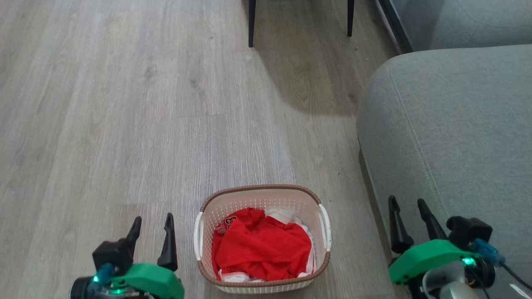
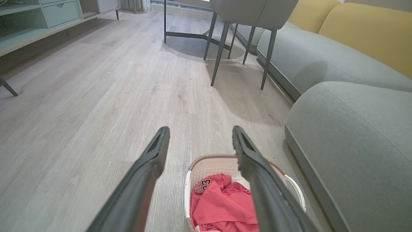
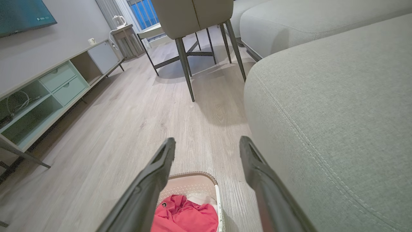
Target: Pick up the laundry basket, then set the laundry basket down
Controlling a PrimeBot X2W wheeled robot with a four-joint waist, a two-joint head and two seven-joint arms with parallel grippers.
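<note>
Laundry basket [image 1: 257,202], cream, brown-rimmed, red clothes [image 1: 262,247] inside; left fingers [image 1: 168,245], right fingers [image 1: 397,232] apart.

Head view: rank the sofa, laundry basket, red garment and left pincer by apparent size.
1. sofa, clearly largest, cut off by the frame.
2. laundry basket.
3. red garment and left pincer with its green mount look alike. The pincer is cut by the bottom edge and is likely nearer the camera, so I leave them unranked.
</note>
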